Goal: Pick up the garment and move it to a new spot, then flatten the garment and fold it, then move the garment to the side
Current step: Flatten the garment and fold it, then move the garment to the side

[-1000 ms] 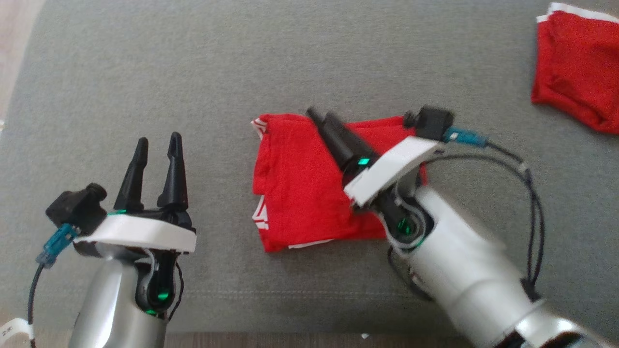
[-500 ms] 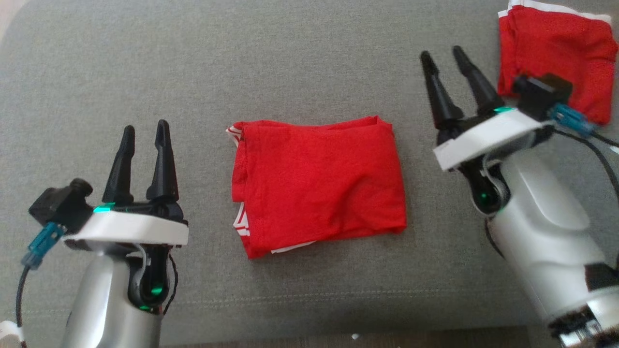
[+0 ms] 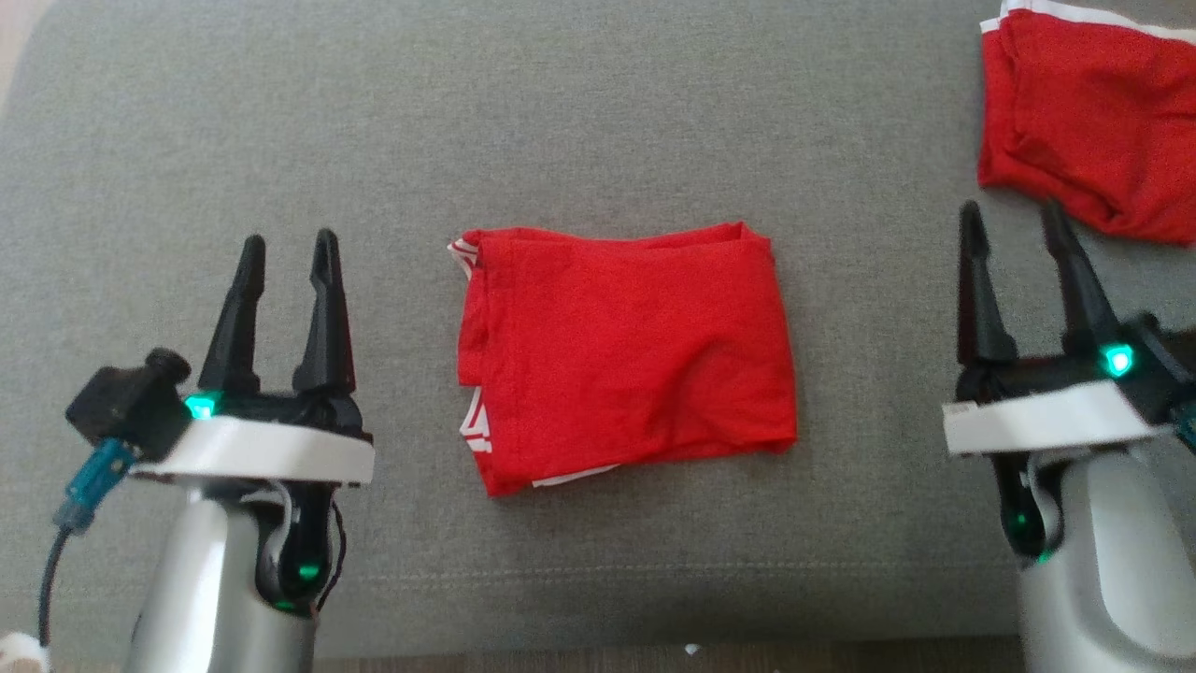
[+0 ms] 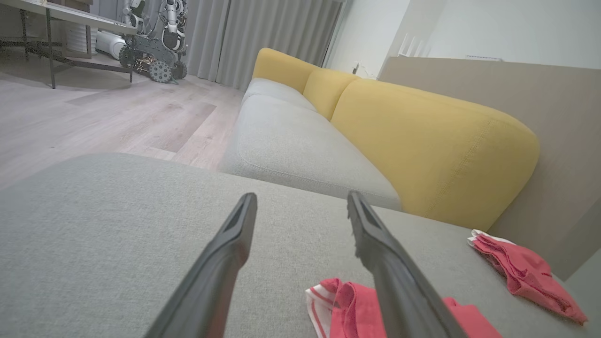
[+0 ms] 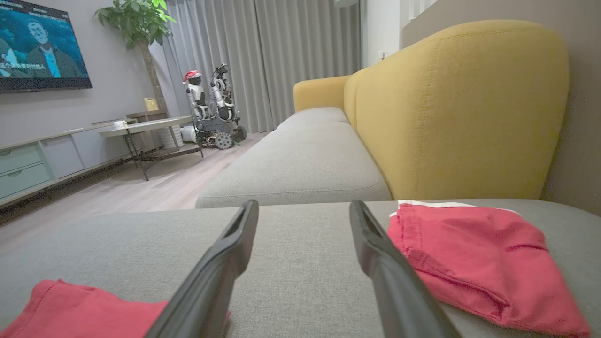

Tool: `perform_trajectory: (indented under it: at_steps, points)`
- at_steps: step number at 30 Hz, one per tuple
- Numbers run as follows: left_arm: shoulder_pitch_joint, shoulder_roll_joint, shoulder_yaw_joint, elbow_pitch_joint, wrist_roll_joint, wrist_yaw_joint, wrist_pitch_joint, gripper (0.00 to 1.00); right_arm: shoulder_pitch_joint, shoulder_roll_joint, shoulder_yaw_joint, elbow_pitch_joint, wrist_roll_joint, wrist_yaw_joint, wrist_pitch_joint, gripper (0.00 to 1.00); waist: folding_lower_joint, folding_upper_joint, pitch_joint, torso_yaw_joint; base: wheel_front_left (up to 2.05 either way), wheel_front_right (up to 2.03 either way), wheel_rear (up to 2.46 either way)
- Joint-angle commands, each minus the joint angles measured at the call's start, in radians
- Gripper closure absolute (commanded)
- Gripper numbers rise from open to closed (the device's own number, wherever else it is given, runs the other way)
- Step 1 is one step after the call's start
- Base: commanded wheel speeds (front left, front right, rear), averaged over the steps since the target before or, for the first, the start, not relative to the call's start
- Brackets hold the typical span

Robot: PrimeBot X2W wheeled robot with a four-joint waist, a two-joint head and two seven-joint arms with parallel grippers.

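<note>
Left gripper (image 3: 289,239): jaws spread wide, nothing between the two dark fingers. It hovers over the grey cushion (image 3: 598,103) at the lower left of the head view, fingers pointing up the frame, green lamps lit on the wrist.

Right gripper (image 3: 1011,209): jaws equally wide apart, nothing held. It sits at the lower right of the head view, fingers also pointing up the frame.

Garment (image 3: 626,350): red, folded into a rough rectangle, lying flat on the cushion between the two grippers and touching neither. White trim with red stripes shows at its left edge and along the lower left corner. The top layer has soft creases (not fully smooth). In the left wrist view a corner of it lies below and beside the right-hand finger; in the right wrist view it lies at the lower left, partly behind the left-hand finger.

Second red garment (image 3: 1084,121): also folded, white edging along its far side, at the upper right of the head view, just beyond the right gripper's fingertips and well apart from the first garment.

Surroundings, from the wrist views: yellow backrest (image 4: 422,141) behind the grey seat, wood floor (image 4: 94,117), grey curtains (image 5: 281,56), another wheeled robot (image 5: 211,108) by the curtains, a television (image 5: 42,42) on the wall.
</note>
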Motion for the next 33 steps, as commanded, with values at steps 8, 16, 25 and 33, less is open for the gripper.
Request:
perform_trajectory:
  at_steps: [8,16,25,33]
  points:
    - [0.041,-0.001,0.042,-0.072,0.097,-0.006,-0.012,0.00,0.088,0.047,-0.015,-0.125,-0.085,-0.001,-0.011,0.00,0.0000,0.0000,-0.010,0.013,0.00,0.00,0.00]
    - [0.048,-0.001,0.046,-0.095,0.101,-0.006,-0.012,0.00,0.094,0.060,-0.009,-0.123,-0.098,-0.001,-0.011,0.00,0.0000,0.0000,-0.012,0.015,0.00,0.00,0.00]
    - [0.047,-0.001,0.045,-0.092,0.095,-0.001,-0.012,0.00,0.092,0.065,-0.006,-0.118,-0.101,-0.001,-0.011,0.00,0.0000,0.0000,-0.015,0.015,0.00,0.00,0.00]
    - [0.040,-0.001,0.043,-0.092,0.093,0.002,-0.012,0.00,0.083,0.068,-0.005,-0.115,-0.095,-0.001,-0.011,0.00,0.0000,0.0000,-0.008,0.013,0.00,0.00,0.00]
